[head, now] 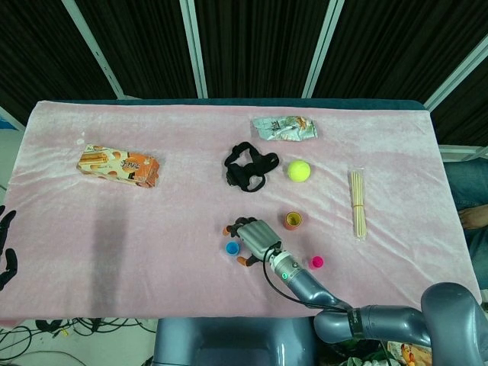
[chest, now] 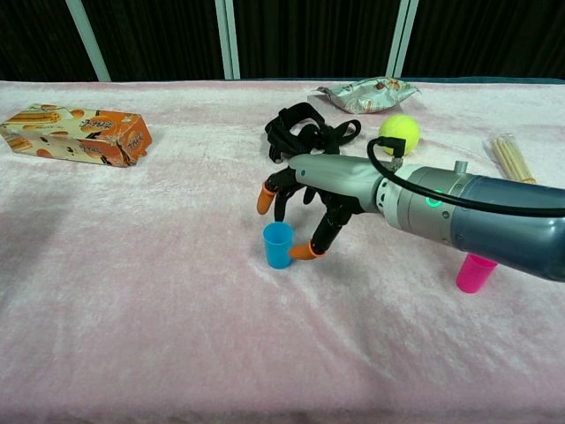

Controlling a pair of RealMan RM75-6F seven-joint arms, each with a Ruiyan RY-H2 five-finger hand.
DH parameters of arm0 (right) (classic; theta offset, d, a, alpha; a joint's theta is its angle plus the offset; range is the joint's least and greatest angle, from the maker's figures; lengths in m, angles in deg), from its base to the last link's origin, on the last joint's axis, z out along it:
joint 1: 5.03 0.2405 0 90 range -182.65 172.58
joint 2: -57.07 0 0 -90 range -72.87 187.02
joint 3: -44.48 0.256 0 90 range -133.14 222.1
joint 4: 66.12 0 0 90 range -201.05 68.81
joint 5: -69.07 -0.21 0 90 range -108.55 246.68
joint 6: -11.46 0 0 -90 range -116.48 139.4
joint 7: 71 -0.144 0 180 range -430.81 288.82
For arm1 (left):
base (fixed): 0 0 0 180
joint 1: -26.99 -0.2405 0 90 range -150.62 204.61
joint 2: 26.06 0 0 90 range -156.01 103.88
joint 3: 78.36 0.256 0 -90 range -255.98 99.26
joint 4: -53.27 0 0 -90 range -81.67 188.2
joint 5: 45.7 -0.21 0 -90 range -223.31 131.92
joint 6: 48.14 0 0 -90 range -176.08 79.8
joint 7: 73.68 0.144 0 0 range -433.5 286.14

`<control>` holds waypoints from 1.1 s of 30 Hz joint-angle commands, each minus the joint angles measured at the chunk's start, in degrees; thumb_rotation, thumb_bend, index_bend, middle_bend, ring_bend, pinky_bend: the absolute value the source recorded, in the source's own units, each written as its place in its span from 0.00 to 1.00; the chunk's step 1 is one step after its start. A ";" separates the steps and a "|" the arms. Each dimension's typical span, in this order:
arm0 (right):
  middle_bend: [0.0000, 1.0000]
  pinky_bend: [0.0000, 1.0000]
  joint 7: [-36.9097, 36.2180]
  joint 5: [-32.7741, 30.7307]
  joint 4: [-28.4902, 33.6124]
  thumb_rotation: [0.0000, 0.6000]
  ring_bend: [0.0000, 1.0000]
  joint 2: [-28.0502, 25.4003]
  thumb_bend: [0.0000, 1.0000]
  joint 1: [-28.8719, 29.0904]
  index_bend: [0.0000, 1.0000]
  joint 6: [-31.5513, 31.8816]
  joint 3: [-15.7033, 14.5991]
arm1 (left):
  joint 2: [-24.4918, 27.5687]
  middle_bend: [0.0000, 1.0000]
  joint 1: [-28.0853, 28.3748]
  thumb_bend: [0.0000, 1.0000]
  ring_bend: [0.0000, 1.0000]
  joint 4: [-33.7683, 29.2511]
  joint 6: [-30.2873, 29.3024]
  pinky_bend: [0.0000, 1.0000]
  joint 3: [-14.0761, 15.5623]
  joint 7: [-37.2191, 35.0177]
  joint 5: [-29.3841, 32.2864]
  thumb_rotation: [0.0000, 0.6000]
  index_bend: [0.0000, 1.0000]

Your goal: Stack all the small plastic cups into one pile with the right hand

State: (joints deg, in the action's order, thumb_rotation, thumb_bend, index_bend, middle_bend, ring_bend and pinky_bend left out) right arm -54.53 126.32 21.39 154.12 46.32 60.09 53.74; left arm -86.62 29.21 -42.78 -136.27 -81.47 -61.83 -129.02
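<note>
Chest view puts the right hand (chest: 296, 212) at the middle of the frame, fingers spread and curved down around the blue cup (chest: 277, 245), which stands upright on the pink cloth (chest: 132, 291). One orange fingertip sits just right of the cup near its base, another hangs just above and left of its rim; whether either touches, I cannot tell, and nothing is lifted. A magenta cup (chest: 472, 274) stands at the right, partly behind the forearm. From the head view, the orange cup (head: 293, 221) is right of centre, above the magenta one (head: 316, 262). The left hand (head: 6, 248) shows only as dark fingers at the left edge.
</note>
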 commanded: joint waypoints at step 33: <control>0.48 0.21 1.46 -4.26 10.50 1.00 0.24 -15.56 0.30 -2.42 0.53 2.14 4.98 | -0.03 0.01 0.02 0.70 0.00 -0.12 -0.04 0.03 0.16 0.27 -0.35 1.00 0.06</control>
State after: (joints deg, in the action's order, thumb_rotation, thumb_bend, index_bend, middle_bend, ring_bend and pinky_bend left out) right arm -53.44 123.53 30.52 140.42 44.21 62.22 57.99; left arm -86.65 29.23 -42.90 -136.31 -81.32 -61.56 -129.37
